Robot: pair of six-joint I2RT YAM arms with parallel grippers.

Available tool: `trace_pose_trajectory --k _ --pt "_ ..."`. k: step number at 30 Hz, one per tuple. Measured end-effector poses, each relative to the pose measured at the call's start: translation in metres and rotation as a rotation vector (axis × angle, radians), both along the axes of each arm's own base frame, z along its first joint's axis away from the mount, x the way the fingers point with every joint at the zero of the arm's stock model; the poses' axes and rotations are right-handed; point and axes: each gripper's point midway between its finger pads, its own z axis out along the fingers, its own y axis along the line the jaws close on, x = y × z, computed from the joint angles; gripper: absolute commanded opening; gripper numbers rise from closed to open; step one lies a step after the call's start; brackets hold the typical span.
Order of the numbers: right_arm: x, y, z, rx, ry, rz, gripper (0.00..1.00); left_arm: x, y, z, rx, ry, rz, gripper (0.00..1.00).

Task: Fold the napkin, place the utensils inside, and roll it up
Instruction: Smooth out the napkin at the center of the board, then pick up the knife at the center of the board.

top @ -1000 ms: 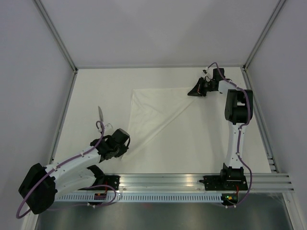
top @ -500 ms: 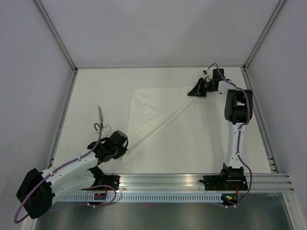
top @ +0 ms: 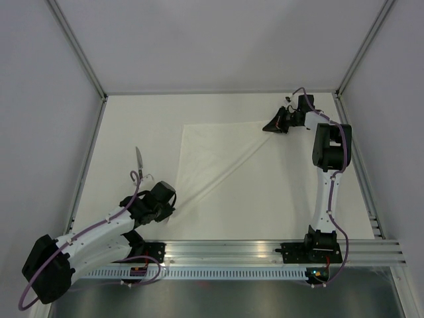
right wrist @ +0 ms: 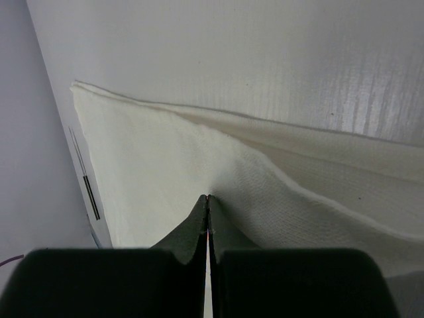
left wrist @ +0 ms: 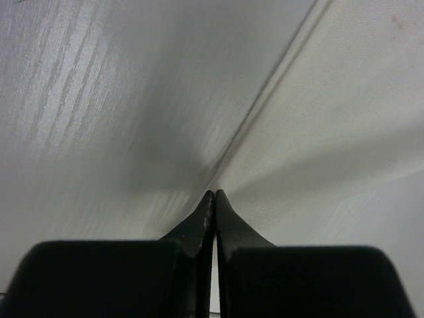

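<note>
Bare tabletop [top: 278,192] between napkin [top: 209,156] and right arm [top: 328,179] gives passage; the knife [top: 138,156] lies near the left arm [top: 99,232]

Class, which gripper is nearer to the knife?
Left. The left gripper is just below-right of the knife in the top view; the right gripper is far across the napkin.

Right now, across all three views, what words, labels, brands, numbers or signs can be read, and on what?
None readable. The white square cloth napkin, the slim silvery-bladed knife, the off-white tabletop, the black left gripper and the black right gripper show no legible text.
</note>
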Motion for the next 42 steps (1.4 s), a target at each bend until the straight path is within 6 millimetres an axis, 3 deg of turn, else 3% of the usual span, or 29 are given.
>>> trace_pose_trajectory --k 2,3,4,6,7,11,15,19,22,25,28,32,37,42 --pt "0.0 0.0 0.0 0.0 0.0 0.0 0.0 -0.001 0.001 -0.001 0.008 0.007 -0.005 0.04" --pt "0.0 0.0 0.0 0.0 -0.001 -0.001 0.0 -0.002 0.001 -0.001 0.012 0.01 -0.008 0.11" --pt "0.0 -0.001 0.0 0.0 -0.002 -0.002 0.01 -0.002 0.002 -0.001 0.017 0.014 -0.012 0.29" --pt "0.0 -0.001 0.0 0.0 -0.002 -0.001 0.0 -0.004 0.002 -0.002 0.025 0.024 -0.024 0.37" --pt "0.0 -0.001 0.0 0.001 -0.002 -0.001 0.01 -0.005 0.003 -0.003 0.029 0.028 -0.027 0.48" --pt "0.0 0.0 0.001 0.002 -0.006 0.003 0.01 -0.007 0.005 0.001 0.044 0.04 -0.034 0.55" --pt "-0.001 0.002 0.003 0.017 -0.008 0.014 0.01 0.003 0.002 0.025 0.044 -0.002 -0.032 0.59" --pt "-0.001 0.004 0.006 0.038 -0.019 0.027 0.03 0.029 -0.004 0.071 0.034 -0.099 -0.022 0.62" --pt "-0.001 0.007 0.01 0.06 -0.03 0.034 0.06 0.062 -0.001 0.109 0.038 -0.161 0.019 0.63" --pt "0.001 0.011 0.022 0.085 -0.047 0.041 0.07 0.095 0.031 0.119 0.087 -0.159 0.129 0.62" --pt "0.002 0.014 0.041 0.108 -0.076 0.051 0.09 0.119 0.066 0.113 0.166 -0.11 0.195 0.61" --pt "0.002 0.016 0.083 0.125 -0.152 0.074 0.1 0.13 0.099 0.093 0.255 -0.012 0.18 0.62" --pt "-0.001 0.017 0.142 0.113 -0.28 0.094 0.1 0.14 0.109 0.059 0.316 0.103 0.078 0.53" --pt "-0.007 0.012 0.191 0.108 -0.389 0.109 0.11 0.145 0.118 0.019 0.336 0.212 0.02 0.54"
